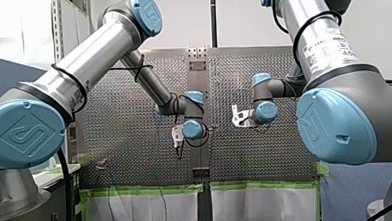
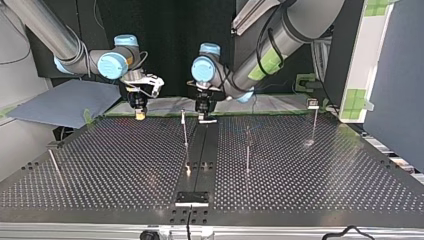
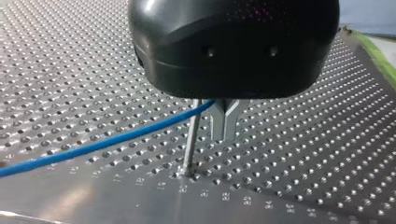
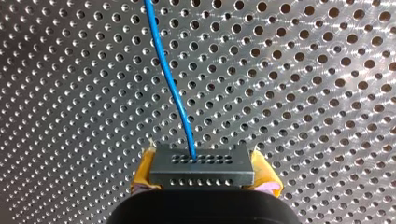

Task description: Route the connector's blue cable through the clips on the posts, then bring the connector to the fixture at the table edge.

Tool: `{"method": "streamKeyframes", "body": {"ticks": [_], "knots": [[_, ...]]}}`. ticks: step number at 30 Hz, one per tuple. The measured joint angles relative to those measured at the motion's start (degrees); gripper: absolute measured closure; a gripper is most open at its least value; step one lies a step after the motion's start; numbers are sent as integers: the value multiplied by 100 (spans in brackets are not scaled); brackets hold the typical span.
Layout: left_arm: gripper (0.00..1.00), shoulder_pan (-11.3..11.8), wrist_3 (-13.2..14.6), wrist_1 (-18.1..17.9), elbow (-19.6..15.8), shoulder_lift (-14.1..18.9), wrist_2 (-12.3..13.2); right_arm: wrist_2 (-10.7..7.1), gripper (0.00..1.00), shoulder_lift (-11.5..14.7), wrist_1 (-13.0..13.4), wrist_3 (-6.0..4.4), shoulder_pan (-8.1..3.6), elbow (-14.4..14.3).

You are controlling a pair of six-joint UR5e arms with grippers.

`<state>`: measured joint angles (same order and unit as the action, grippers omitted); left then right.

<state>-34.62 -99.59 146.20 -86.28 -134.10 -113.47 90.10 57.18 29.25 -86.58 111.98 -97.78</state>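
Observation:
My right gripper (image 4: 203,173) is shut on the dark connector (image 4: 201,164), held between its yellow pads (image 4: 262,169). The blue cable (image 4: 170,79) runs from the connector out over the perforated plate. In the left wrist view my left gripper (image 3: 224,127) has its metal fingers shut on the blue cable (image 3: 116,140), which crosses right beside a thin post (image 3: 191,140). In the top view my right gripper (image 2: 139,109) hangs at the far left. My left gripper (image 2: 204,114) is near the middle, next to a post (image 2: 185,131). The fixture (image 2: 192,198) sits at the near table edge.
More thin posts stand on the perforated table (image 2: 125,165): one right of centre (image 2: 247,150), one at the far right (image 2: 314,122), and a leaning one at the near left (image 2: 55,167). A blue-grey sheet (image 2: 65,102) lies beyond the far left corner.

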Motion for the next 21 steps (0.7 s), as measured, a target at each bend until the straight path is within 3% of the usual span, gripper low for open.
{"method": "streamKeyframes", "body": {"ticks": [9,21], "knots": [[100,79,12,173,200,-3,2,7,83,-2,76,-6,-39,0],[100,170,68,197,219,-9,23,0,83,-14,276,-128,-133,0]]}}
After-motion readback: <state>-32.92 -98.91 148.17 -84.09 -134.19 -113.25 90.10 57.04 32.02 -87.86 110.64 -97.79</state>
